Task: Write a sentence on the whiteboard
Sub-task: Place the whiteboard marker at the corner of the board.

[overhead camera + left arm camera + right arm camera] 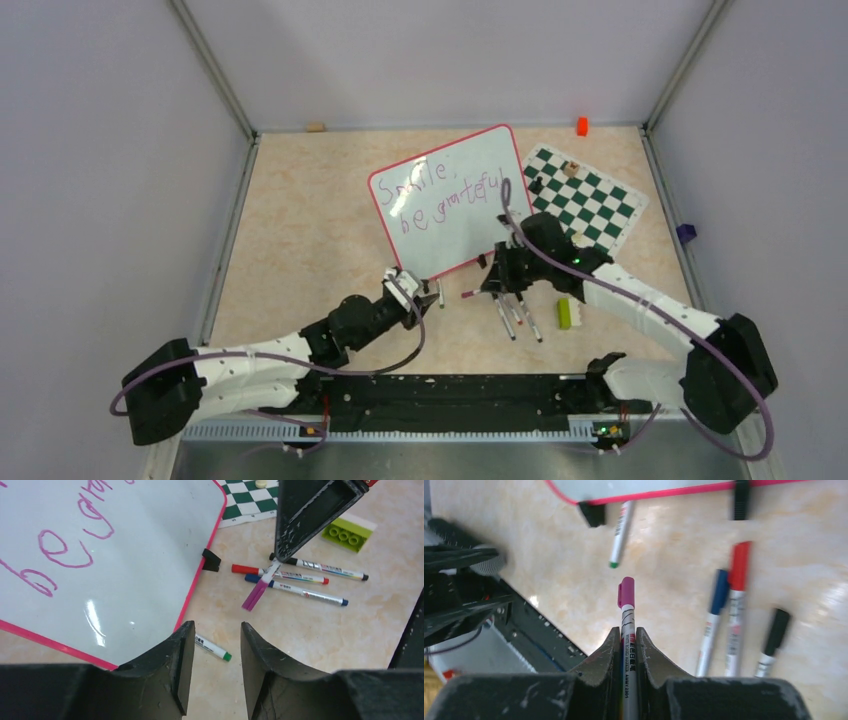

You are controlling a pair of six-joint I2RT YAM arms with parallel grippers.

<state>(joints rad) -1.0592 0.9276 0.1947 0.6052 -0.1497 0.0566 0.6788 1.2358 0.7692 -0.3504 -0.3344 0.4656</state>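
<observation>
Purple sentence (440, 195): two handwritten lines on whiteboard (455, 245).
Whiteboard: on counter (300, 220), mid-table, beside chess mat (590, 200).
Right jaws: clamped on purple marker (627, 610).
Left jaws: partly apart, holding nothing; green-capped marker (212, 648) just beyond.

Whiteboard (455, 240): glossy white rectangle with rounded corners and a thin red-pink rim. Two small black feet (591, 513) sit on its near edge. It lies mid-table (300, 220), turned askew, one corner pointing to the far side.

Sentence (440, 195): thin purple-magenta handwriting in two lines, "Smile," above "be grateful". The lines slant up to the right across the board's far half.
</observation>
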